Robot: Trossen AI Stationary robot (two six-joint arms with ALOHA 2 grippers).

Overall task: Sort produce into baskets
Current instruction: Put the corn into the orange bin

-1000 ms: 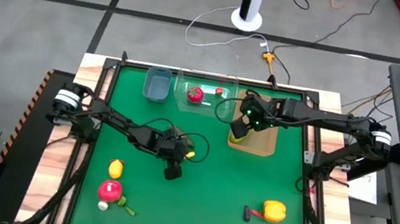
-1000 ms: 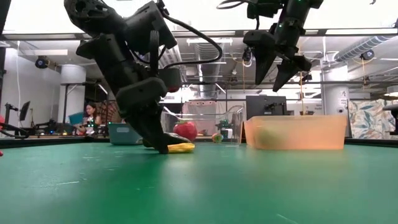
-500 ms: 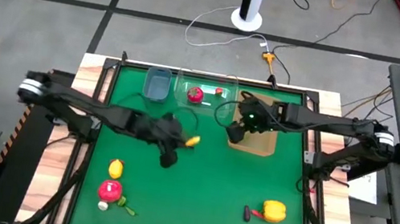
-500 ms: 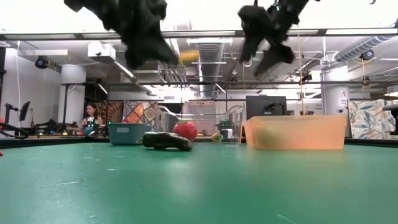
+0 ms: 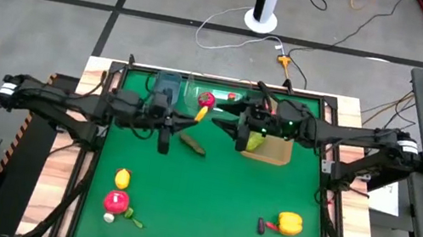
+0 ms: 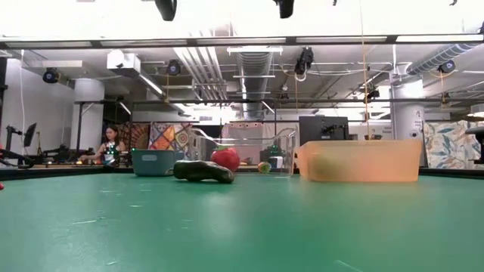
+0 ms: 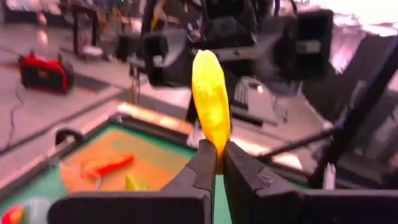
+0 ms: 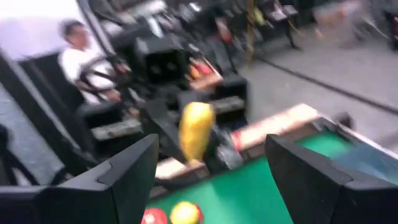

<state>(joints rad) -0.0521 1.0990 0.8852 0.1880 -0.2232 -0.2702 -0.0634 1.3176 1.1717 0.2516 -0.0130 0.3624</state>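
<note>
The left gripper [image 5: 196, 116] is raised above the far middle of the green table [image 5: 217, 188], clenched on one end of a long yellow piece [image 5: 202, 113] that sticks out past its fingertips [image 7: 205, 163]; the piece hangs in the air beside the clear plastic tub [image 5: 219, 96], which holds a red round piece [image 5: 207, 99] and a small red bit [image 5: 231, 98]. The right gripper [image 5: 242, 132] hangs facing it from the right, at the left edge of the tan tray [image 5: 275, 152], its fingers [image 8: 127, 174] spread wide with nothing between them; a green piece [image 5: 254, 142] lies in the tray just beside it. A dark green cucumber [image 5: 192, 144] lies on the table below the left gripper, near the tub; in the low view it rests in front of the tub. The blue-grey bin [image 5: 166, 87] stands left of the tub, partly under the left arm. At the near left lie a lemon [image 5: 122, 178], a red round piece, a green piece and tiny bits [image 5: 128, 217]; at the near right, well apart, lie a yellow pepper [image 5: 289, 224] and a small red chilli [image 5: 267, 226] touching it.
</note>
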